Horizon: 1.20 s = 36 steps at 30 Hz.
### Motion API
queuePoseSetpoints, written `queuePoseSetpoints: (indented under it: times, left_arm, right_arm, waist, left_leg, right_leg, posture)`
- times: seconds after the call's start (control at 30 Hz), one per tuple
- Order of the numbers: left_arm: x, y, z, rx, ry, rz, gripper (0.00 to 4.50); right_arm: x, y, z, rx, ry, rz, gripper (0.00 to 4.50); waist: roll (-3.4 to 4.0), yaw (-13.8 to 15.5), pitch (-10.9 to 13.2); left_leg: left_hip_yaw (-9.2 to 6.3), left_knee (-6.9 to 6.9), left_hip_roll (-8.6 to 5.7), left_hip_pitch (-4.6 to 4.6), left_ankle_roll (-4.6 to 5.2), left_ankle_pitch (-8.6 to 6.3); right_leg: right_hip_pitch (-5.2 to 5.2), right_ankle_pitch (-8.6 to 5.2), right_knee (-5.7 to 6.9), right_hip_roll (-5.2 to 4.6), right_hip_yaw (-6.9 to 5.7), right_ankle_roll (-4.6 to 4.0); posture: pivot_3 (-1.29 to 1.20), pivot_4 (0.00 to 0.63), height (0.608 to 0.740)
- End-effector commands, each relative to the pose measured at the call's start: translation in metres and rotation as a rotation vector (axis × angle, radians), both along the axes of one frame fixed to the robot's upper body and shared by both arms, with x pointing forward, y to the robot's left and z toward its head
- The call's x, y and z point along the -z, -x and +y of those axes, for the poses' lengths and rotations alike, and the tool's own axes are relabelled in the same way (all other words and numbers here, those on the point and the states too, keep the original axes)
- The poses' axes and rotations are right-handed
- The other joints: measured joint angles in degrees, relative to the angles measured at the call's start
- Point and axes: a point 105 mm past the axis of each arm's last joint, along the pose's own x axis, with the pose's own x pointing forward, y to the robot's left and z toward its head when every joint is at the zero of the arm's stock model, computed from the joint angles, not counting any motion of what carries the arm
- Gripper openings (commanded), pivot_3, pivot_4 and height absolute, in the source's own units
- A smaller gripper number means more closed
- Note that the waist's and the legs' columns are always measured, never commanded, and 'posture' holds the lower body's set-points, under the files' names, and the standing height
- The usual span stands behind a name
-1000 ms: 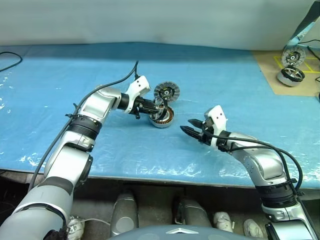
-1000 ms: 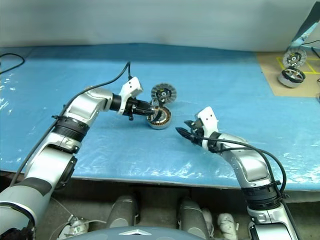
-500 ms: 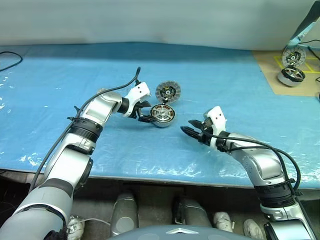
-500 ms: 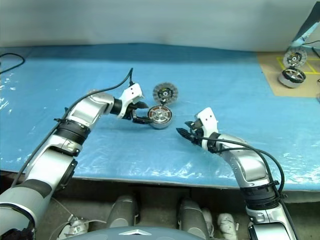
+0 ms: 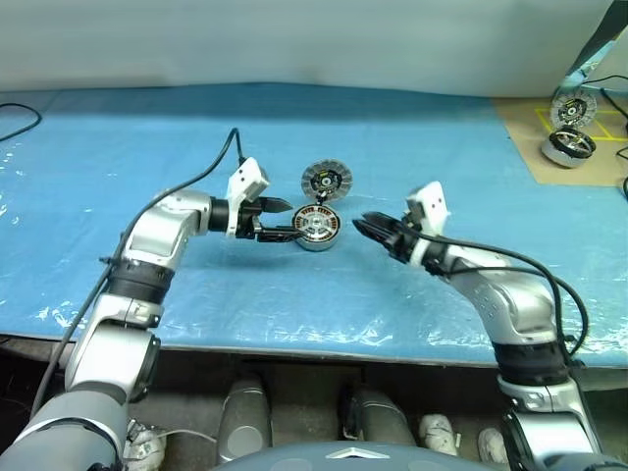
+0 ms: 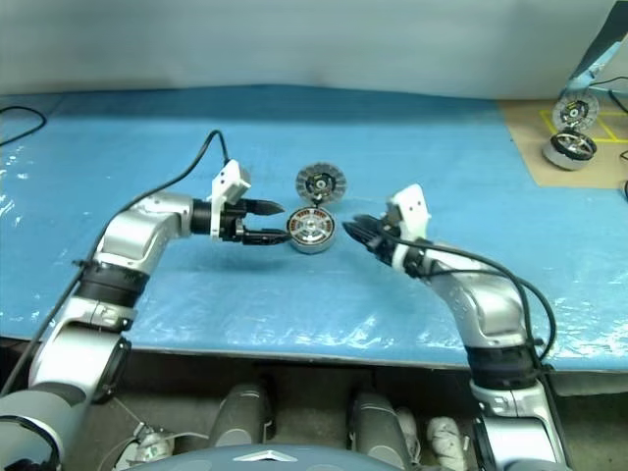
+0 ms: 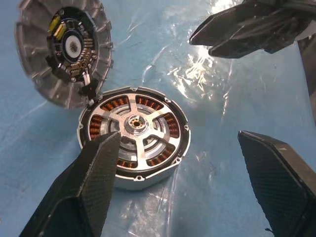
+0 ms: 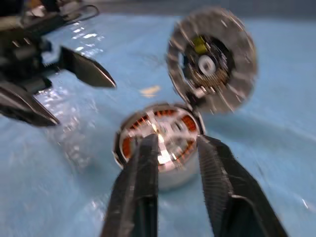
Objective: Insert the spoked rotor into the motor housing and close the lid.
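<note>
The motor housing [image 5: 316, 226] lies flat on the blue table, copper windings ringing its silver centre. The spoked rotor [image 7: 134, 129] sits inside it, silver spokes and hub facing up. The lid [image 5: 326, 181] stands tilted just behind the housing, touching its rim, its inner face with yellowish marks toward me. My left gripper [image 5: 287, 221] is open just left of the housing, holding nothing. My right gripper [image 5: 361, 226] points at the housing from the right, a short way off. Its fingers [image 8: 143, 187] are drawn close together and hold nothing.
A brown board with yellow tape at the far right carries a silver wheel [image 5: 567, 145] and another round part [image 5: 572, 106]. A black cable [image 5: 20, 123] loops at the far left. The table [image 5: 442, 147] is covered with crinkled blue plastic sheeting.
My left gripper let go at the housing, opened wide and drew back to the left. My right gripper rose, moved in toward the housing, and its fingers came together.
</note>
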Motion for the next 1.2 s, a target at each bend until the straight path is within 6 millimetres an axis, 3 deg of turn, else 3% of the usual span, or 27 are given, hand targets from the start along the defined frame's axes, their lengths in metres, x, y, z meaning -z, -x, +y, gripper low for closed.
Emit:
queuePoseSetpoints:
  times: [0.03, 0.2, 0.47, 0.67, 0.73, 0.9, 1.03, 1.1, 1.2]
  left_arm:
    - [-0.016, -0.002, 0.006, -0.049, 0.114, -0.107, 4.02]
    - [0.002, -0.004, 0.022, -0.188, 0.184, -0.09, 4.02]
    - [0.011, 0.005, 0.029, -0.229, 0.244, -0.061, 4.02]
    - [0.018, -0.004, 0.034, -0.308, 0.239, -0.061, 4.02]
    - [0.021, -0.014, 0.036, -0.356, 0.234, -0.049, 4.02]
    - [0.003, -0.043, 0.036, -0.424, 0.342, -0.036, 4.02]
    - [-0.003, -0.059, 0.031, -0.433, 0.351, -0.05, 4.02]
    - [-0.007, -0.07, 0.026, -0.455, 0.372, -0.045, 4.02]
    - [-0.015, -0.082, 0.013, -0.457, 0.408, -0.012, 4.02]
  right_arm:
    - [0.006, -0.01, 0.018, -0.029, 0.027, -0.018, 0.03]
    - [0.02, -0.028, 0.044, -0.058, 0.038, 0.012, 0.03]
    - [0.031, -0.04, 0.046, -0.059, 0.051, 0.045, 0.03]
    - [0.074, -0.034, 0.042, -0.079, 0.297, 0.032, 0.03]
    - [0.072, -0.032, 0.043, -0.084, 0.27, 0.037, 0.03]
    - [0.027, -0.024, 0.041, -0.118, 0.03, 0.045, 0.03]
    - [-0.002, -0.02, 0.028, -0.108, -0.067, 0.038, 0.03]
    - [-0.008, -0.017, 0.021, -0.095, -0.068, 0.032, 0.03]
    - [0.0, -0.012, 0.014, -0.066, -0.041, 0.057, 0.03]
  waist:
    - [0.0, 0.17, 0.0]
    - [0.0, 0.1, 0.0]
    - [-0.01, 0.09, 0.0]
    - [-0.01, 0.05, 0.0]
    - [-0.01, 0.11, -0.01]
    - [-0.03, 0.36, 0.01]
    - [-0.05, 0.33, 0.02]
    - [-0.05, 0.4, 0.02]
    - [-0.06, 0.52, 0.02]
  left_leg:
    - [0.0, 0.0, -0.01, -0.02, 0.0, 0.0]
    - [0.0, 0.0, -0.03, -0.2, 0.0, 0.0]
    - [-0.01, 0.05, -0.01, -0.31, 0.01, 0.0]
    - [-0.01, 0.07, 0.02, 0.01, -0.01, 0.0]
    - [-0.01, 0.06, 0.03, 0.28, -0.01, -0.01]
    - [0.03, 0.14, 0.01, 0.33, 0.04, 0.01]
    - [0.01, 0.17, -0.01, 0.03, 0.1, 0.05]
    - [0.01, 0.14, -0.03, -0.01, 0.22, 0.12]
    - [-0.01, 0.06, -0.1, -0.05, 0.25, 0.14]
  right_leg:
    - [0.0, 0.0, -0.01, -0.01, -0.01, 0.0]
    - [-0.1, 0.01, -0.03, -0.04, -0.05, 0.01]
    - [-0.2, 0.02, 0.01, -0.04, -0.09, 0.03]
    - [0.06, 0.01, 0.03, -0.02, -0.09, 0.02]
    - [0.32, -0.06, 0.0, -0.03, -0.08, -0.1]
    - [0.42, -0.14, -0.06, -0.06, -0.02, -0.21]
    - [0.16, 0.02, -0.03, -0.07, -0.02, 0.02]
    - [0.12, 0.03, 0.01, -0.06, -0.04, 0.04]
    - [0.11, 0.03, -0.02, -0.02, -0.13, 0.04]
  posture:
    - [0.0, 0.15, 0.74]
    - [0.0, 0.15, 0.74]
    - [0.0, 0.15, 0.74]
    - [0.0, 0.15, 0.74]
    - [0.0, 0.15, 0.74]
    - [0.0, 0.15, 0.74]
    - [0.0, 0.15, 0.74]
    - [0.0, 0.15, 0.74]
    - [0.0, 0.15, 0.74]
